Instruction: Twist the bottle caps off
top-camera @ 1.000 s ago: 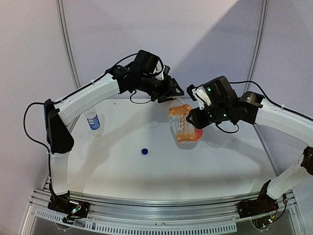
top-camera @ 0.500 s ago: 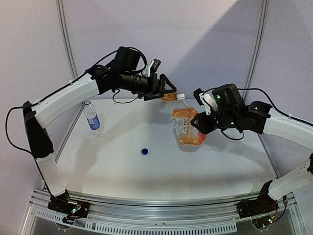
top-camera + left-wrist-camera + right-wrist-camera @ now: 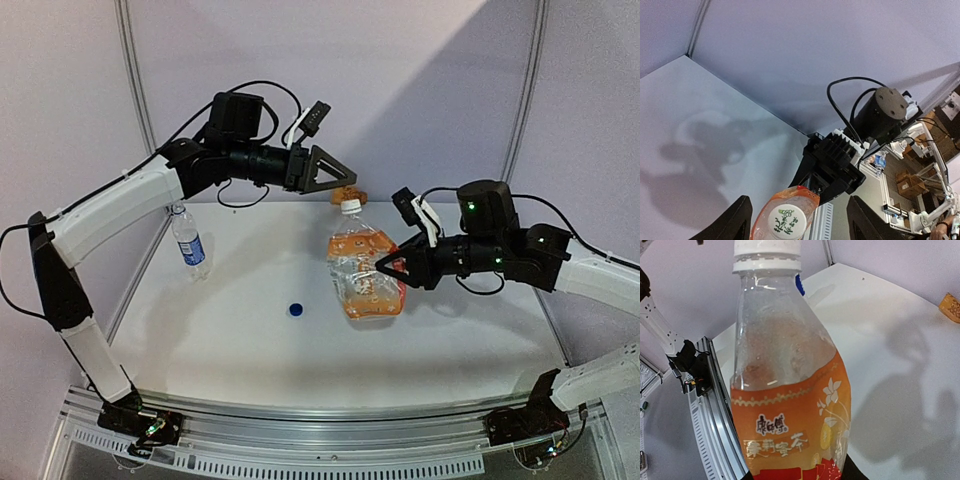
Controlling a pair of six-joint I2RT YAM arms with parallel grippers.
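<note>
My right gripper is shut on the lower body of the orange bottle, holding it above the table with its neck tilted up and back. The white cap sits on its neck. My left gripper hovers open just up and left of that cap. In the left wrist view its fingers stand wide on either side of the white cap, touching nothing. The right wrist view shows the orange bottle filling the frame, clamped by the right gripper. The water bottle stands capless at the left. The blue cap lies on the table.
A small brown object lies at the back of the white table, behind the bottle's neck. The brown object also shows in the right wrist view. Grey walls close the back and sides.
My left gripper has opened and drawn back up and left, off the white cap. The right arm has carried the orange bottle left and toward the front, more upright.
</note>
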